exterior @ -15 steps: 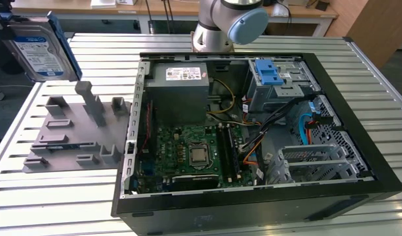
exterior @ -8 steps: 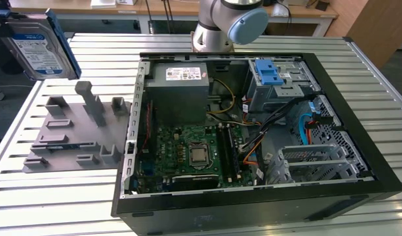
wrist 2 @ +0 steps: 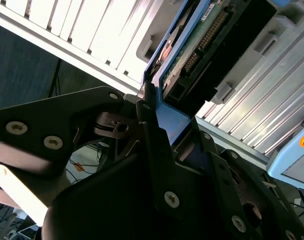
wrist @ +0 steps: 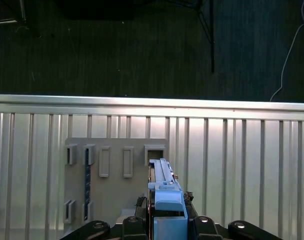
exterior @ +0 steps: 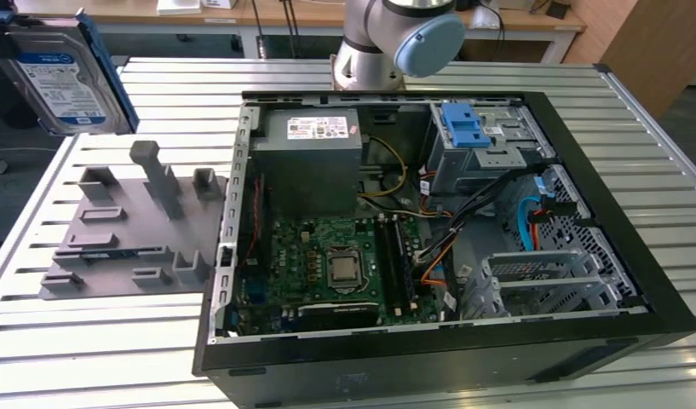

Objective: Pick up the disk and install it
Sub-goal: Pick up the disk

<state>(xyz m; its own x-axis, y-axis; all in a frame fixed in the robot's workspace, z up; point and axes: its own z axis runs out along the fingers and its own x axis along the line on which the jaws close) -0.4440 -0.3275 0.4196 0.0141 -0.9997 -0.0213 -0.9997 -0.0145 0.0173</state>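
The disk is held clear of the table, high at the far end of the exterior view's left, with its white-and-blue label turned toward that camera and its long axis standing close to upright, slightly tilted. It is pinched by the gripper, whose black fingers are pressed against the two flat faces at the disk's blue-railed end, as is seen in both wrist views. In the first wrist view the disk is seen edge-on, reaching straight out from the gripper toward the grey holder on the slatted table beneath it. The open computer case is placed well apart, toward the exterior view's right, and its drive cage, topped by a bright blue clip, is set at the far right inside it.
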